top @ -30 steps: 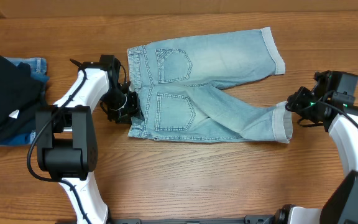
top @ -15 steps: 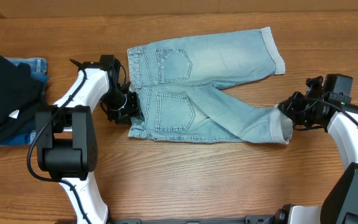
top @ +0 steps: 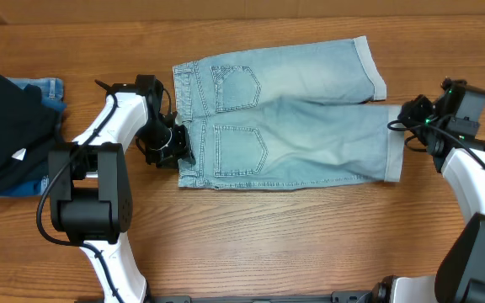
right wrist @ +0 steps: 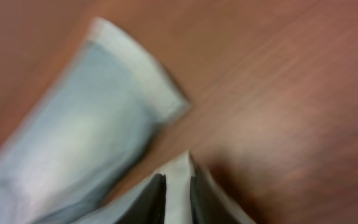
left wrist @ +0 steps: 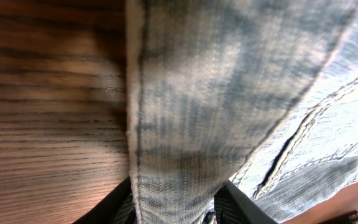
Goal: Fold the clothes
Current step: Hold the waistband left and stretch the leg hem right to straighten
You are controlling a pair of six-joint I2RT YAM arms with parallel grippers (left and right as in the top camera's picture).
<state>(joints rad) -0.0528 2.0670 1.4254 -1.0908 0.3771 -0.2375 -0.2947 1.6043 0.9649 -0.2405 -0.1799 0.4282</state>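
Observation:
The pale light-blue denim shorts lie flat on the table, back pockets up, waistband at the left, both legs running to the right. My left gripper is part open on the waistband at its lower left corner. My right gripper is shut on the cuffed hem of the near leg, which is stretched out straight. The far leg's cuff shows blurred in the right wrist view.
A black garment with a small white tag lies on darker blue folded denim at the far left. The wooden table runs on in front of the shorts.
My right gripper has moved right and away from me with the near leg's cuff, pulling that leg from a slanted, creased lie into a straight one. The left gripper has stayed put.

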